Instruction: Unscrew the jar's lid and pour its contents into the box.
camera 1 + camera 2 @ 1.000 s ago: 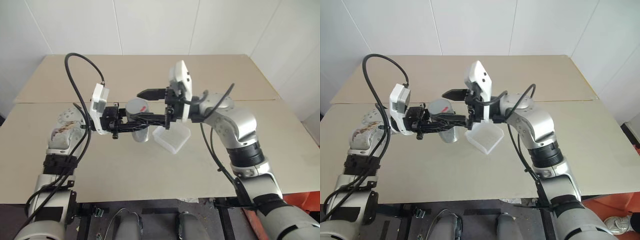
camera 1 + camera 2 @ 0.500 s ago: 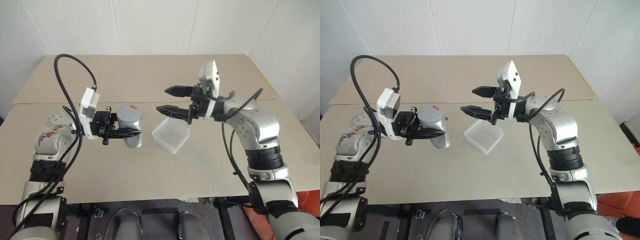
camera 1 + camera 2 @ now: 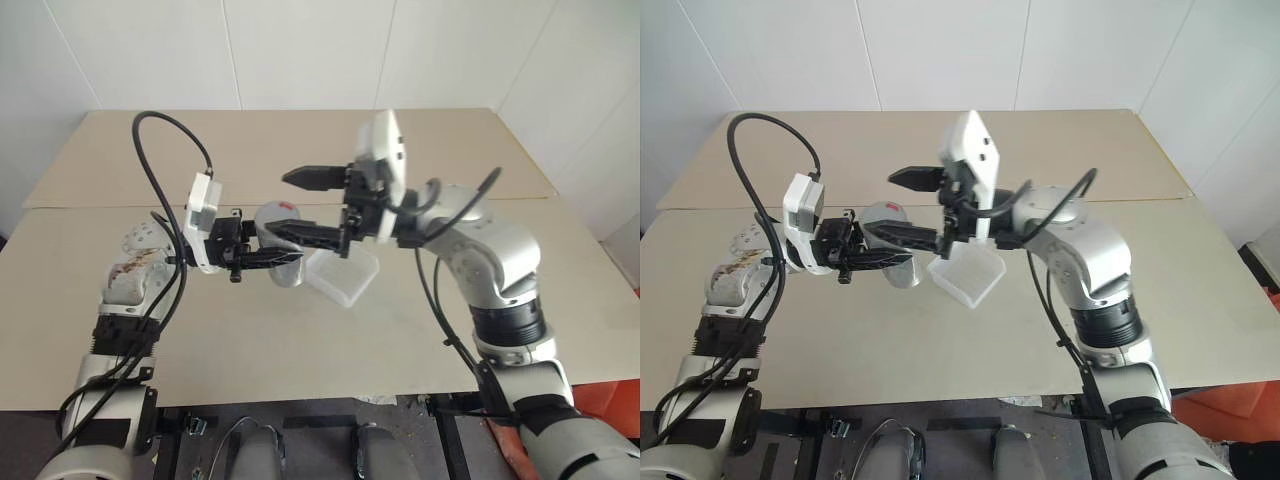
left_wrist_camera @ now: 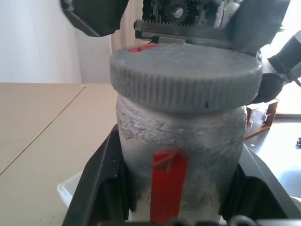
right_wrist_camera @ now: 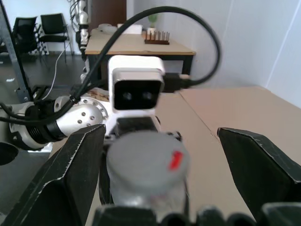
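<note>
The left gripper (image 3: 285,257) is clamping the clear jar (image 4: 181,146) by its body above the table (image 3: 300,340), next to the white box (image 3: 345,278), presenting the grey lid (image 4: 186,77) for unscrewing. The right gripper (image 3: 290,205) is standing wide open, its 2 fingers straddling the lid without touching.

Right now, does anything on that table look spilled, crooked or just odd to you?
Nothing stands out. The jar is held off the table in the left end effector, its lid on and sitting level. The right end effector is open around the lid. The box lies flat on the table, with nothing spilled.
</note>
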Controlling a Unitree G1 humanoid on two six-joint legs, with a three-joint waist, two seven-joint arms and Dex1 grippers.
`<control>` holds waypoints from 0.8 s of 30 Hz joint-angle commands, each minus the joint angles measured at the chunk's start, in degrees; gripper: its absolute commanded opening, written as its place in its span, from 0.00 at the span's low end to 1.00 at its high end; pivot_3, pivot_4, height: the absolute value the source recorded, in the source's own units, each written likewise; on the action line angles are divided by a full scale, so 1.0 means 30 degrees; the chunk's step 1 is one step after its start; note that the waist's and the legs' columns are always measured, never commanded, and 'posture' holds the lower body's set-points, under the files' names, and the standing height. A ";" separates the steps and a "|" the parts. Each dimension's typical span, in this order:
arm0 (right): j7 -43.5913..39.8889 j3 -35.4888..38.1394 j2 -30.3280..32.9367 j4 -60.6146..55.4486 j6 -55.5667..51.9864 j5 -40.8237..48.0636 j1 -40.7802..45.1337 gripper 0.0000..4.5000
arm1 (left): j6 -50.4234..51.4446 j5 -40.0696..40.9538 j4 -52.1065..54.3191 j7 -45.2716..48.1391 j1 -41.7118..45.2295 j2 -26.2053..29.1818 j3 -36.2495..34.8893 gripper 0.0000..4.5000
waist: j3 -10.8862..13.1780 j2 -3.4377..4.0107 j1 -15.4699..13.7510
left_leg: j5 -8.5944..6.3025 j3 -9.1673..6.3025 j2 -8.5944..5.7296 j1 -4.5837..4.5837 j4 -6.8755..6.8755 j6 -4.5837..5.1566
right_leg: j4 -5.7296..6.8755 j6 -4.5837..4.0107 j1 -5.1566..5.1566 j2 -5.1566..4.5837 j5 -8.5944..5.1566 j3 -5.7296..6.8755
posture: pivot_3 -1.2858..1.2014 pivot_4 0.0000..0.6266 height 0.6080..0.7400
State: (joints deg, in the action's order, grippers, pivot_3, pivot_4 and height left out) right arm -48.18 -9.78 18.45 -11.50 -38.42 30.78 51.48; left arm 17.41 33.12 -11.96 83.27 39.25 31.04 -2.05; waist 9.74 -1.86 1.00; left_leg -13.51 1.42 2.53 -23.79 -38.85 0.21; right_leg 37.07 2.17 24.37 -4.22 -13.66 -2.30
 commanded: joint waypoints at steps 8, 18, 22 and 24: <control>0.0578 -0.0761 -0.1295 0.1607 0.0723 -0.1530 0.1300 0.98 | -0.0214 0.0190 0.0743 0.0097 0.0165 0.0257 -0.0338 0.43 | 0.0000 0.0001 -0.0006 | 0.0000 -0.0002 -0.0001 0.0000 0.0001 0.0000 | -0.0001 0.0001 -0.0004 -0.0003 0.0000 0.0004 | 0.52 0.24 1.00; -0.0067 0.0061 -0.0628 0.1946 0.1069 -0.1596 0.0970 0.98 | -0.0061 0.0346 0.1083 0.0093 -0.0099 0.0789 -0.0505 0.43 | 0.0000 0.0001 -0.0005 | 0.0000 -0.0002 0.0000 0.0001 0.0002 0.0000 | 0.0000 0.0000 -0.0004 -0.0002 0.0000 0.0004 | 0.52 0.24 1.00; -0.0485 0.0446 0.0105 0.1837 0.1186 -0.1452 0.0572 0.98 | -0.0083 0.0368 0.1082 0.0115 -0.0114 0.0967 -0.0534 0.43 | 0.0000 0.0001 -0.0006 | 0.0000 -0.0002 0.0000 0.0001 0.0002 0.0000 | -0.0004 0.0001 -0.0004 -0.0002 0.0000 0.0004 | 0.52 0.24 1.00; -0.0646 0.0583 0.0366 0.1706 0.1208 -0.1354 0.0385 0.98 | -0.0083 0.0389 0.1100 0.0085 -0.0088 0.1027 -0.0556 0.43 | 0.0000 0.0001 -0.0010 | 0.0000 -0.0002 0.0000 0.0001 0.0002 0.0000 | -0.0005 0.0000 -0.0004 -0.0003 0.0000 0.0003 | 0.52 0.24 1.00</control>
State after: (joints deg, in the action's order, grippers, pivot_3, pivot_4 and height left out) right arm -50.61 -12.06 17.97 -5.54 -36.42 26.66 52.73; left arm 17.56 32.95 -11.48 82.56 38.58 33.32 -2.17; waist 9.75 -1.86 0.97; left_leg -13.51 1.41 2.53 -23.79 -38.84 0.21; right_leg 37.05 2.17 24.36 -4.23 -13.66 -2.29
